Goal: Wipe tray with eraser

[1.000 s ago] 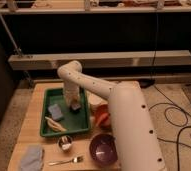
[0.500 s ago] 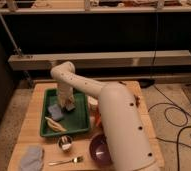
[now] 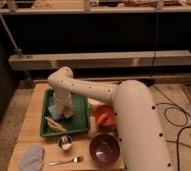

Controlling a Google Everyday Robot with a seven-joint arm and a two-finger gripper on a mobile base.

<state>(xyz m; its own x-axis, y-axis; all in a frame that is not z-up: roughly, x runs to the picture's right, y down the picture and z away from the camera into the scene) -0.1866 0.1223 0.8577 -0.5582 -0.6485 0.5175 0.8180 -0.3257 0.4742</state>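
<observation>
A green tray sits on the wooden table at the left. My white arm reaches over it from the right, and my gripper points down into the tray's left half. A bluish block, the eraser, lies on the tray floor right at the gripper, touching or under it. A pale banana-like object lies in the tray's front left corner.
An orange bowl stands right of the tray. A purple bowl is at the front. A small metal cup, a fork and a grey cloth lie at the front left. The table edge is close on the left.
My arm has swung left across the tray, carrying the gripper from the tray's middle toward its left half, where the eraser is.
</observation>
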